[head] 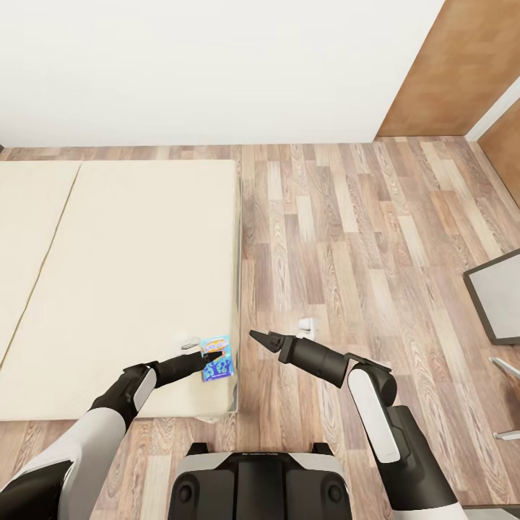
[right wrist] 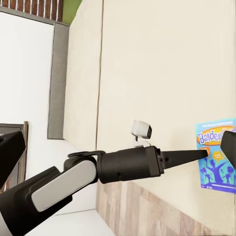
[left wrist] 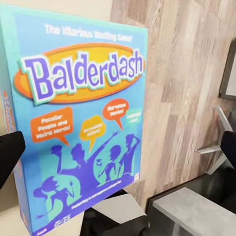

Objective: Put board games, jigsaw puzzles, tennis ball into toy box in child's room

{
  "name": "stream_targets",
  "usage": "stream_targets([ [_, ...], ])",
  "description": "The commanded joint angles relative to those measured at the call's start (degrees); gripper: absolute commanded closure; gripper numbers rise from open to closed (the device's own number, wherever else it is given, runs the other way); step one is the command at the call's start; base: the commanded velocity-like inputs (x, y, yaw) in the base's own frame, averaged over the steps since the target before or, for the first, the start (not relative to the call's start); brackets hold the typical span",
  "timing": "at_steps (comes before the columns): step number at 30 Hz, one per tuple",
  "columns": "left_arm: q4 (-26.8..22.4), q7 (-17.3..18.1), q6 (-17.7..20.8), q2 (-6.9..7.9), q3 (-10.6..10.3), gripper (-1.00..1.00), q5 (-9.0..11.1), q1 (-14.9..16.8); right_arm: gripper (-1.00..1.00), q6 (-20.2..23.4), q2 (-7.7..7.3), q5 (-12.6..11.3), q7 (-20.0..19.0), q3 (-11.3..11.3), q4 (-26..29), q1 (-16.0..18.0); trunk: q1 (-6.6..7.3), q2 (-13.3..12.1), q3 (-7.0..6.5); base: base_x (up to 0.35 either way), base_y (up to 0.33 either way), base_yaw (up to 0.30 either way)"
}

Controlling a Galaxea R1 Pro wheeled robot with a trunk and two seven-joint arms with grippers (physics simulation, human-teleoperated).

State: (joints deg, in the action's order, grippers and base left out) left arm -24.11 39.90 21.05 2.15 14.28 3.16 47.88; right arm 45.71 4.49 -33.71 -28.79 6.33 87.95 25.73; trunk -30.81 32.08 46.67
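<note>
A light-blue board game (head: 217, 359) printed "Balderdash" lies on the cream bed (head: 130, 274), at its near right corner. My left gripper (head: 209, 358) reaches over the mattress to it. In the left wrist view the box (left wrist: 78, 128) looms large, and the two fingers stand wide apart at the picture's sides, open, one overlapping the box's edge. The right wrist view has the left gripper's tip (right wrist: 196, 155) against the box (right wrist: 216, 155). My right gripper (head: 260, 338) hangs open over the floor just right of the bed corner.
Wood-plank floor (head: 347, 238) stretches right of the bed. A grey table top in a dark frame (head: 498, 296) juts in at the right edge, with metal legs (head: 505, 368) below it. Brown wooden doors (head: 462, 65) stand at the far right against the white wall.
</note>
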Motion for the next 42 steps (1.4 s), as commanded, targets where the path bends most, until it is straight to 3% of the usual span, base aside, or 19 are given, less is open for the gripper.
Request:
stream_targets([
  [1, 0.0, 0.1, 0.6, -0.02, 0.2, -1.00, 0.3, 0.0, -1.00, 0.4, 0.04, -0.1, 0.3, -0.1, 0.0, 0.0, -0.02, 0.1, 0.05, 0.000, 0.000, 0.000],
  [9, 0.0, -0.2, 0.6, -0.02, 0.4, -1.00, 0.2, 0.0, -1.00, 0.7, 0.08, 0.0, 2.4, 0.0, 0.0, 0.0, -0.02, 0.1, 0.05, 0.000, 0.000, 0.000],
  [42, 0.0, -0.3, 0.6, 0.04, 0.4, -1.00, 0.2, 0.0, -1.00, 0.8, 0.09, -0.4, 2.6, 0.0, 0.0, 0.0, -0.02, 0.1, 0.72, 0.000, 0.000, 0.000],
])
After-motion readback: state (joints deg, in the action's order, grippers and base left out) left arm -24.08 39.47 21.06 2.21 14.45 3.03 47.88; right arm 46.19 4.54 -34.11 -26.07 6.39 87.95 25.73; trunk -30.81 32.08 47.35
